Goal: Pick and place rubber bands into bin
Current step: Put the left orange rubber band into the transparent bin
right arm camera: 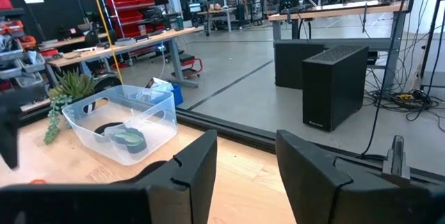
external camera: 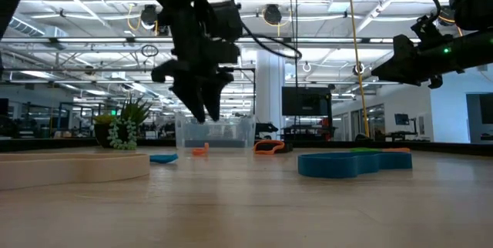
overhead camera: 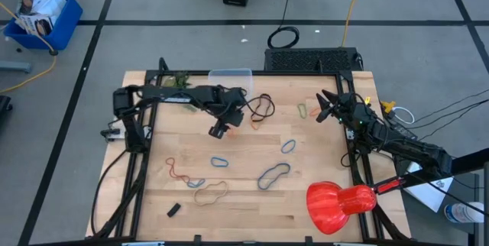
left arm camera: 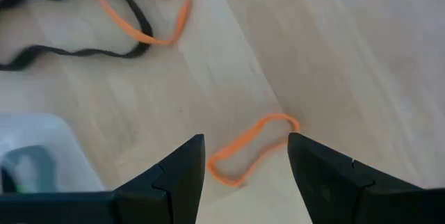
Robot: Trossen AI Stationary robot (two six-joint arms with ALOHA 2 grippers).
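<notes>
Several rubber bands lie flat on the wooden table: an orange and a black one (overhead camera: pixel 262 107), blue ones (overhead camera: pixel 289 147) (overhead camera: pixel 220 161), a red one (overhead camera: pixel 177 171) and a tan one (overhead camera: pixel 210 194). The clear bin (overhead camera: pixel 229 78) stands at the far edge with some bands inside (right arm camera: pixel 125 135). My left gripper (overhead camera: pixel 218 130) hangs open above the table, fingers pointing down. In its wrist view its gripper (left arm camera: pixel 245 140) stands on either side of a small orange band (left arm camera: pixel 250 147) lying below, without touching it. My right gripper (overhead camera: pixel 325 108) is open and empty, raised at the right (external camera: pixel 400 59).
A small plant (overhead camera: pixel 177 80) stands left of the bin. A black block (overhead camera: pixel 173 209) lies near the front left. A red bulbous object (overhead camera: pixel 340 204) sits at the front right. More bands lie mid-table (overhead camera: pixel 273 175) and far right (overhead camera: pixel 303 110).
</notes>
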